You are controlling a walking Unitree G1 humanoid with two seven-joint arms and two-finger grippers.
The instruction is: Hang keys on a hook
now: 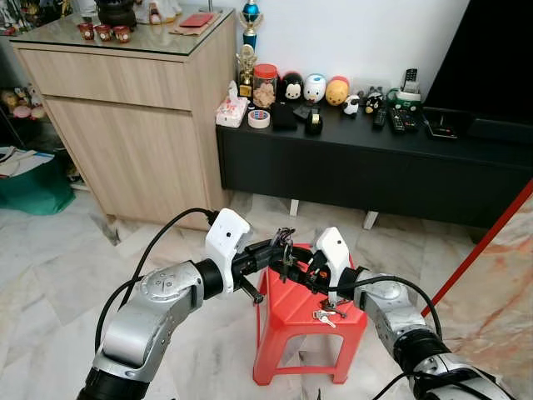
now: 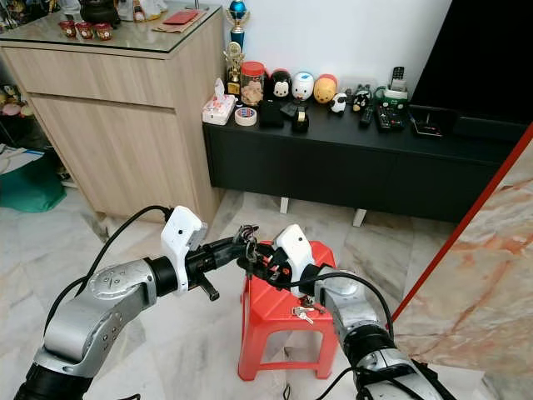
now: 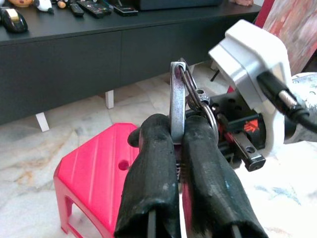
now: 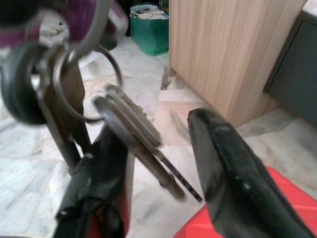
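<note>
Room: marble floor, a wooden cabinet (image 1: pixel 133 125) on your left, a long black console (image 1: pixel 375 158) with figurines against the white wall
Head views: you see a red stool (image 1: pixel 304 321) just before the robot, both arms meeting over its near edge; a second bunch of keys (image 1: pixel 326 316) lies on the seat
Left wrist view: the left gripper (image 3: pixel 178 148) is clenched on a flat metal hook (image 3: pixel 176 99), held upright above the stool; key rings (image 3: pixel 198 101) sit against the hook's right side, touching it
Right wrist view: the right gripper (image 4: pixel 163 163) stands apart, fingers spread wide with the keys (image 4: pixel 138 131) hanging between them; you cannot tell whether either finger touches a key
Task's thing: the keys dangle from rings at the hook, between the two grippers, above the stool
Step in hand, as a judgement: the ring seems threaded or nearly so on the hook
Advice: keep the left arm steady and the hook upright; draw the right gripper straight back without snagging the dangling keys, and confirm the ring bears on the hook before you let anything move away
</note>
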